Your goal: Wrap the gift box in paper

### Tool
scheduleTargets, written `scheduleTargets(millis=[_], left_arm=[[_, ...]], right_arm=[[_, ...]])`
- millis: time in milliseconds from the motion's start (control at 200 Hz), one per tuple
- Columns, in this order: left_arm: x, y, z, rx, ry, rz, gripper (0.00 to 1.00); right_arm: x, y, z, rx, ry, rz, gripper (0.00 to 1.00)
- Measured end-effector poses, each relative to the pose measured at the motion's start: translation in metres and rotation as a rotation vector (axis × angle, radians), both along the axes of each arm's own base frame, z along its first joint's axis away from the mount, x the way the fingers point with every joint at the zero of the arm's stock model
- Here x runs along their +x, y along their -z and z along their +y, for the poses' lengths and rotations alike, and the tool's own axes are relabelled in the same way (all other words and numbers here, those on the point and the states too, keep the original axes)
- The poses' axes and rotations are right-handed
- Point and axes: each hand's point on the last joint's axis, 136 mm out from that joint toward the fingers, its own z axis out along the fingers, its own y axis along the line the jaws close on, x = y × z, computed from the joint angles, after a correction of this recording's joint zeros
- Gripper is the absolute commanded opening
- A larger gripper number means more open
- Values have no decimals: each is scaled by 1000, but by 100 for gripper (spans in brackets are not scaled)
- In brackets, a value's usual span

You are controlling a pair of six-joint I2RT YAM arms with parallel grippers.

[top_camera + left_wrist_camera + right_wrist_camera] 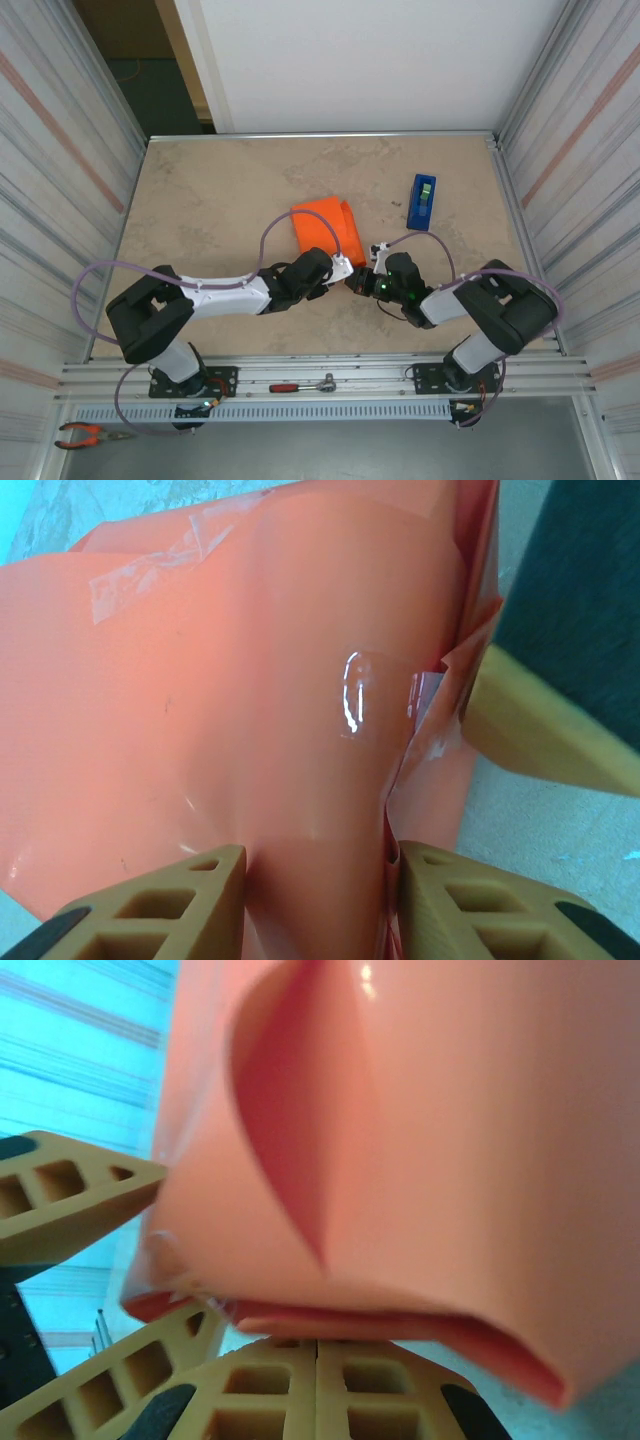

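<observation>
beige table point(200, 200), paper point(250, 680) clasped in left pincer point(320, 865)

Orange paper point(322, 228) folded into a bundle
It is seen near the middle of the table point(220, 190), creased and glossy, with clear tape point(140, 570) stuck across its folds.

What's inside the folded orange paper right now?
Only outer folds of the bright orange paper sheet show, with clear tape strips stuck on. Anything inside is covered by the paper, so I cannot tell.
</observation>
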Motion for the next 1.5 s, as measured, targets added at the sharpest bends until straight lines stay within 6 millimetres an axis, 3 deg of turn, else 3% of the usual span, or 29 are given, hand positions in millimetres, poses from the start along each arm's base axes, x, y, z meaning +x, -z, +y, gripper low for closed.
scheduleTargets(millis=[180, 887, 1207, 1498], left_arm=[[0, 0, 0, 0, 0, 0, 41], [0, 0, 0, 1, -2, -2, 41], [0, 0, 0, 2, -1, -2, 41], [-1, 0, 0, 3, -1, -4, 41]], right_arm=[[-3, -19, -3, 3, -5, -38, 0], [7, -14, 2, -17, -6, -16, 0], [7, -44, -8, 19, 14, -69, 0], [8, -35, -5, 4, 3, -39, 0]])
